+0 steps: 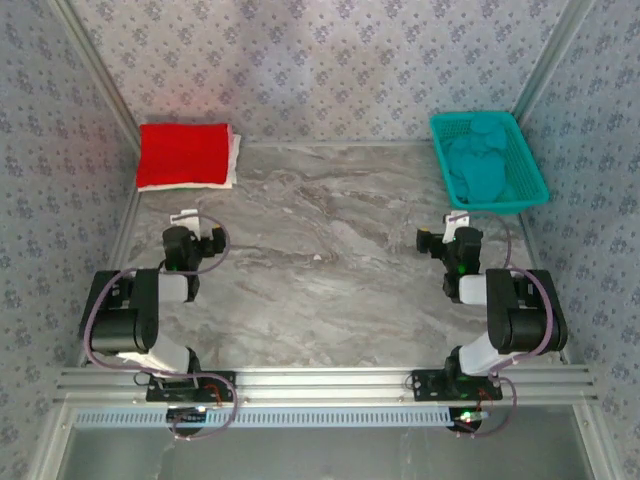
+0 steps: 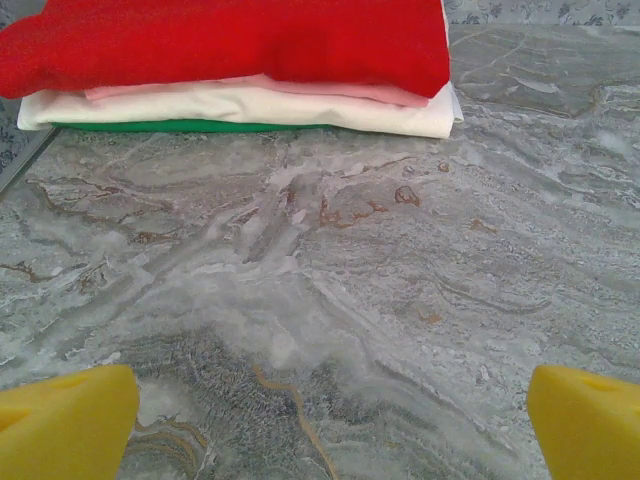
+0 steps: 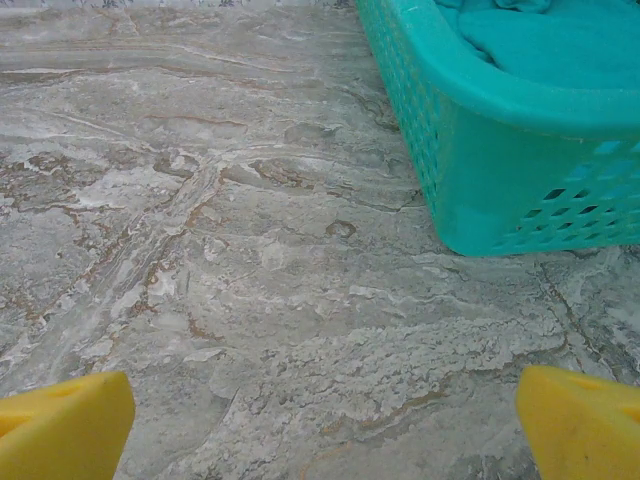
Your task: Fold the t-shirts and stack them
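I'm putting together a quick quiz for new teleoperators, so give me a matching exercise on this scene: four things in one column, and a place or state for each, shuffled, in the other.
Things:
1. red t-shirt
2. teal t-shirt
3. white t-shirt
4. left claw

Places or states:
A. open, holding nothing
B. crumpled inside the mesh basket
C. folded, lying on top
D. folded, below the red one

Pairs: 1-C, 2-B, 3-D, 4-A
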Robot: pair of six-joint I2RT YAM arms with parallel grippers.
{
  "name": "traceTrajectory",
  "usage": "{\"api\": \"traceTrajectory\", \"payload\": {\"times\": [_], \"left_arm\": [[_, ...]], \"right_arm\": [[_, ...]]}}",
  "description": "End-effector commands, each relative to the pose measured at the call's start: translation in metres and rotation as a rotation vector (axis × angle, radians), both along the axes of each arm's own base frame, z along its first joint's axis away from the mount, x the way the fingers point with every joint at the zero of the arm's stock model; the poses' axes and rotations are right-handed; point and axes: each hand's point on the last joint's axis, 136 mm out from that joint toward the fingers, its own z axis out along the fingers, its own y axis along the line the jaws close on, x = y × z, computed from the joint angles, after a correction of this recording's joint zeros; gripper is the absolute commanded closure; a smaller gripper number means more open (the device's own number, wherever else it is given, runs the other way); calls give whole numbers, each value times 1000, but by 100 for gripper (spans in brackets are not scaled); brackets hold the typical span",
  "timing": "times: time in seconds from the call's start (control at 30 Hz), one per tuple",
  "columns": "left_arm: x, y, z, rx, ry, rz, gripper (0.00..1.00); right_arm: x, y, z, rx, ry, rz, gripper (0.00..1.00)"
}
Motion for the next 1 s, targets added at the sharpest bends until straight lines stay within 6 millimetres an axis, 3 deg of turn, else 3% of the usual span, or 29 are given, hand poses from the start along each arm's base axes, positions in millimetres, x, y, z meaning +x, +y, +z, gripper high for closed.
{"api": "traceTrajectory", "payload": {"times": [0.0, 0.73, 0.83, 0.97], "left_arm": [[5, -4, 5, -2, -14, -24, 0], [6, -3, 7, -18, -22, -28, 0], [1, -4, 38, 14, 20, -4, 0], [-10, -28, 141, -65, -112, -56, 0]], "right_arm": [[7, 0, 9, 4, -26, 3, 0], [6, 1, 13, -10, -40, -2, 0], [3, 9, 44, -79, -9, -10, 0], [-4, 21, 119, -38, -52, 4, 0]]}}
